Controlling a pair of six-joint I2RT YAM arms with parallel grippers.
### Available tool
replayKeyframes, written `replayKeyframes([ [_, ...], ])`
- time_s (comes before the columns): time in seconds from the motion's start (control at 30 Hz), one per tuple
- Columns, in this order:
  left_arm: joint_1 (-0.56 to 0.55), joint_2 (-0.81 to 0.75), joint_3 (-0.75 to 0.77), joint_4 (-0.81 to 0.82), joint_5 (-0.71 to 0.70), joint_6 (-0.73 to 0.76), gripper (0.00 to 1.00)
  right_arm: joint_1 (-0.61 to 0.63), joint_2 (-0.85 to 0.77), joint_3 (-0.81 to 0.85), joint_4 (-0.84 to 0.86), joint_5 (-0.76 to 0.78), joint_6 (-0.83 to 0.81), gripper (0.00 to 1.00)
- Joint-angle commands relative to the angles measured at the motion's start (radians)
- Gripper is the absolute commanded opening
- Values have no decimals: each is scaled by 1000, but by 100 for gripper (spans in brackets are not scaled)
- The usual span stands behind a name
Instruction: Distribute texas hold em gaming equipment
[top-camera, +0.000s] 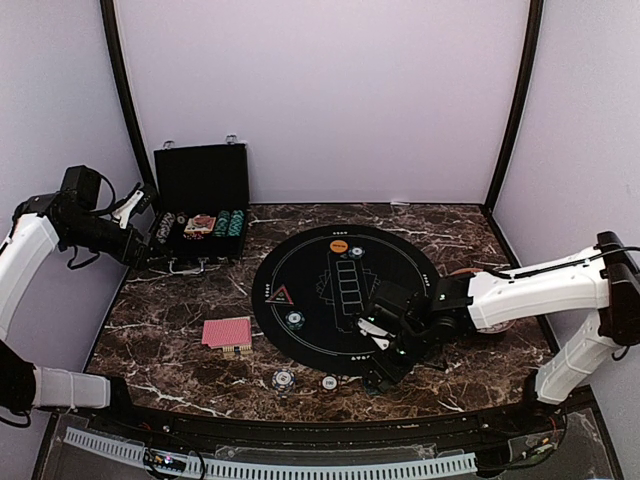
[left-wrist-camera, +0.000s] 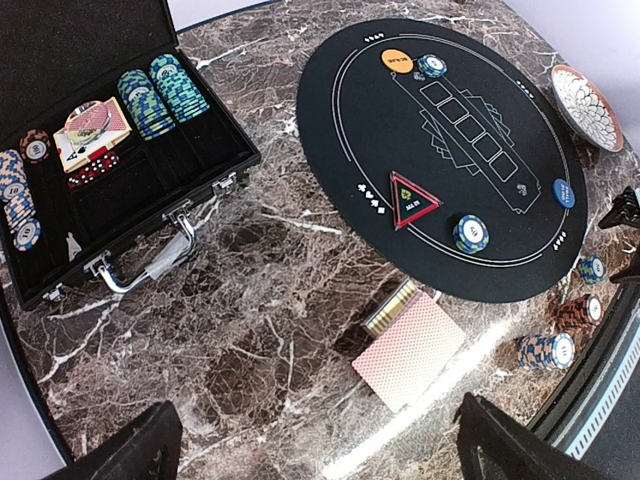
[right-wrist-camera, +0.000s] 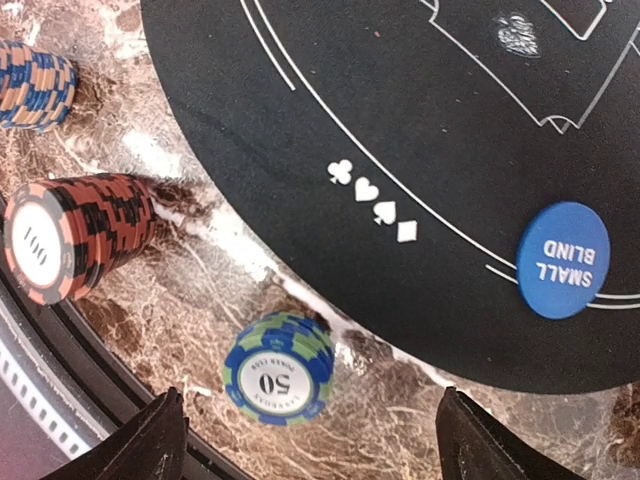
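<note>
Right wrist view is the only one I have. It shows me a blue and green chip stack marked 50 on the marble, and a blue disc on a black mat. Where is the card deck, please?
Observer: The red-backed card deck lies on the marble table, just left of the round black mat, outside your picture.
Operator: Thank you. And the left gripper, does it hold something?
Observer: No. The left gripper is open and empty. It hovers over the left side of the table, close to the black case, which stands open at the far left corner.
</note>
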Motion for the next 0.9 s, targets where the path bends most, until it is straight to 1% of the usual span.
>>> replayKeyframes([
  [0.0, -4, -2, 35, -37, 6, 2, 99, 23, 41, -8, 52, -32, -14, 87],
  [0.1, -5, 1, 39, -40, 2, 2, 99, 26, 66, -10, 66, -39, -23, 87],
  [0.2, -4, 3, 44, -46, 3, 2, 99, 26, 84, -8, 84, -45, -31, 84],
  [0.4, -5, 1, 52, -51, -4, 7, 99, 35, 109, -4, 99, -50, -32, 74],
  [0.6, -5, 2, 53, -50, -3, 7, 99, 39, 123, -10, 100, -43, -33, 68],
  [0.87, -4, -2, 47, -48, -4, 8, 99, 41, 122, -9, 95, -34, -35, 53],
])
